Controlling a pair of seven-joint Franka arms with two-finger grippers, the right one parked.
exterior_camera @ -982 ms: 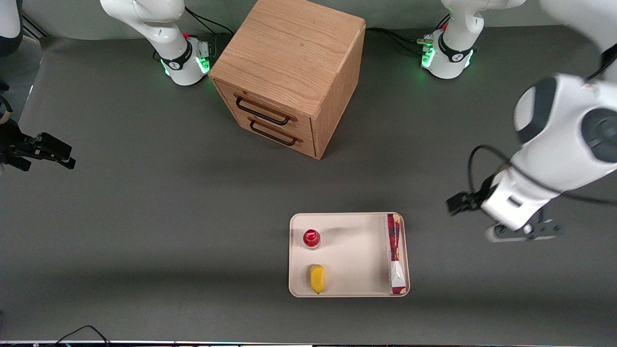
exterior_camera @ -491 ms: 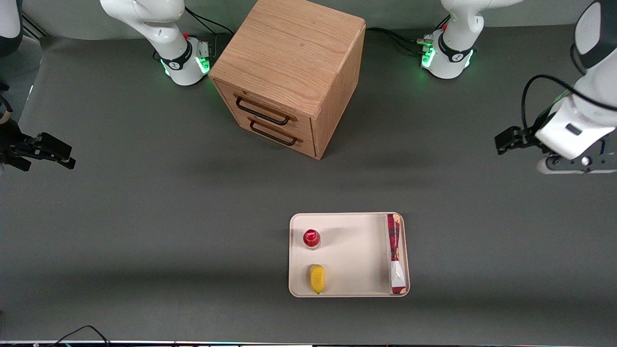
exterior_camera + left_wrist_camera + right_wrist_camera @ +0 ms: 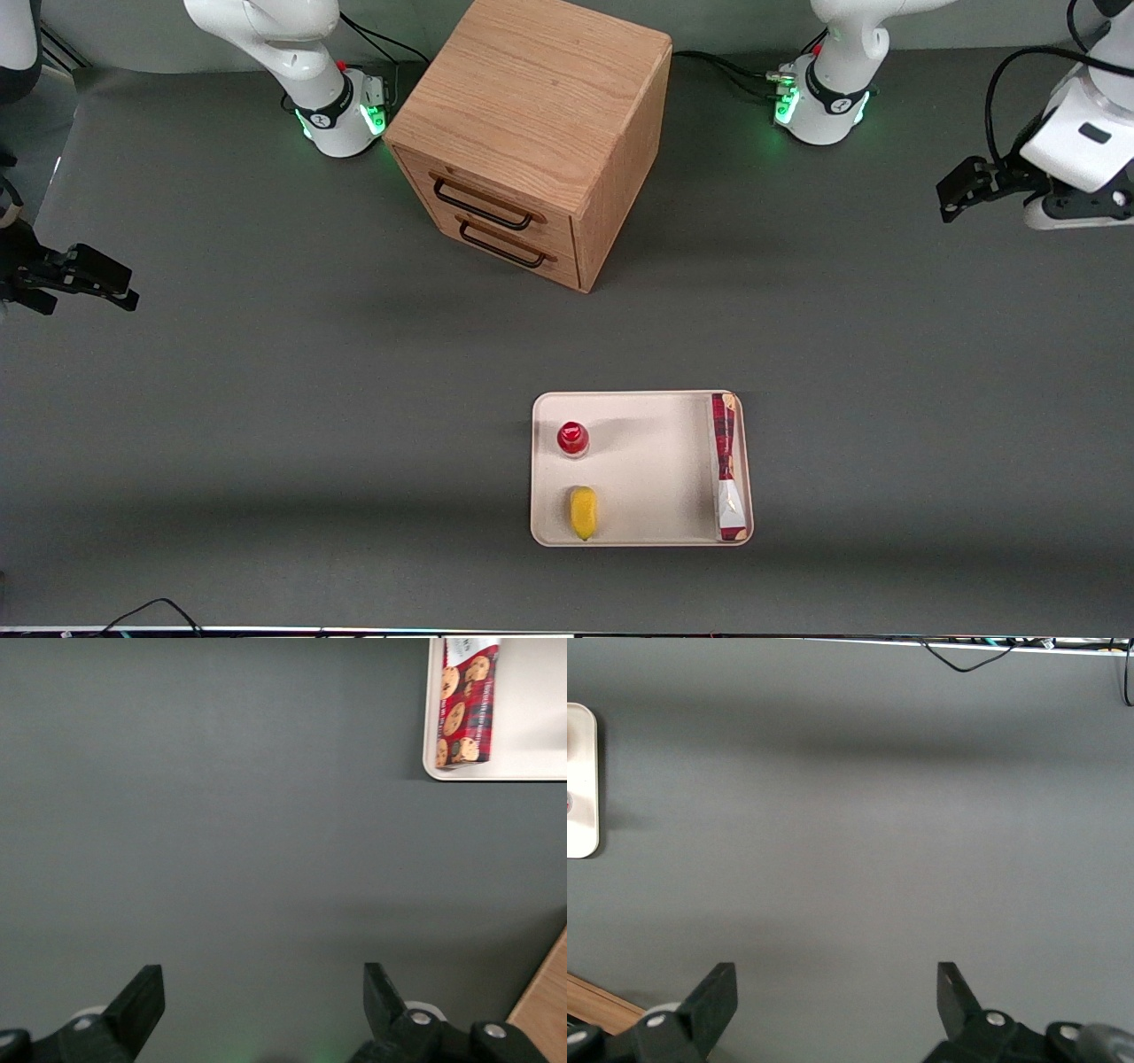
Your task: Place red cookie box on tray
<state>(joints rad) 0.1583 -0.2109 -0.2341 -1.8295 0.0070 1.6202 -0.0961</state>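
In the front view the red cookie box (image 3: pixel 728 468) lies flat in the tray (image 3: pixel 642 532), along the short rim that faces the working arm's end of the worktop (image 3: pixel 266 372). A red-capped bottle (image 3: pixel 573 438) and a yellow item (image 3: pixel 583 512) sit in the tray too, well apart from the box. The tray rests near the worktop's front edge; the wooden drawer cabinet (image 3: pixel 532 133) stands toward the back edge. The left arm's gripper (image 3: pixel 961 188) hangs high near the back corner at the working arm's end, well apart from the tray.

In the left wrist view the jaws are spread wide and carry nothing; both fingers (image 3: pixel 142 1003) show over bare worktop, the box (image 3: pixel 467 713) lying just inside the tray's corner (image 3: pixel 438 771).

The placing looks done. Judged well, the arm should clear off without dipping toward the tray.

The right wrist view shows only the tray's edge (image 3: pixel 580 780).
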